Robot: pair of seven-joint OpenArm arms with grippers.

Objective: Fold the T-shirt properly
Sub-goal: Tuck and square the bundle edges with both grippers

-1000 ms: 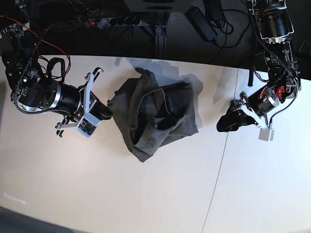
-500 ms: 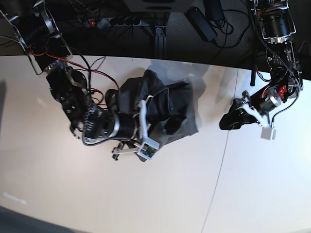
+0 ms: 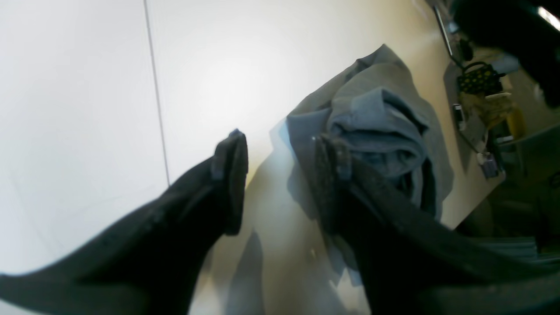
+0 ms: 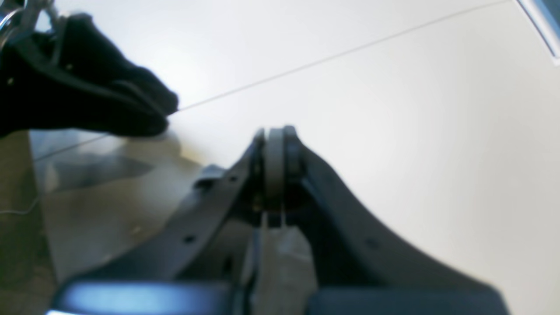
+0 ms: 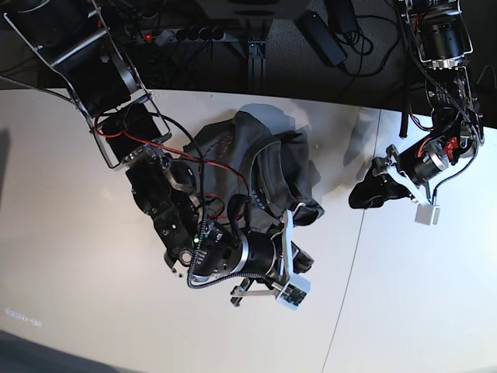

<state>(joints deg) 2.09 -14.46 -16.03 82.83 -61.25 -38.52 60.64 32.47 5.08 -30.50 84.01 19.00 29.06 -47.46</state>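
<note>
The soft, light T-shirt (image 5: 264,167) lies bunched up at the far middle of the tabletop (image 5: 78,295), so grab a loose edge; the left fingers (image 3: 280,175) are spread apart with nothing in them, the right fingers (image 4: 275,148) are clenched on nothing.

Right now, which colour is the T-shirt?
Dark olive-grey, plain; the T-shirt shows best in the base view.

Black jointed arms, red and black cables, white wrist brackets

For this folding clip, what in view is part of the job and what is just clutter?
Job: crumpled dark olive-grey cotton T-shirt; right gripper, shut; left gripper, open.
Clutter: black power strip; black power adapter.
</note>
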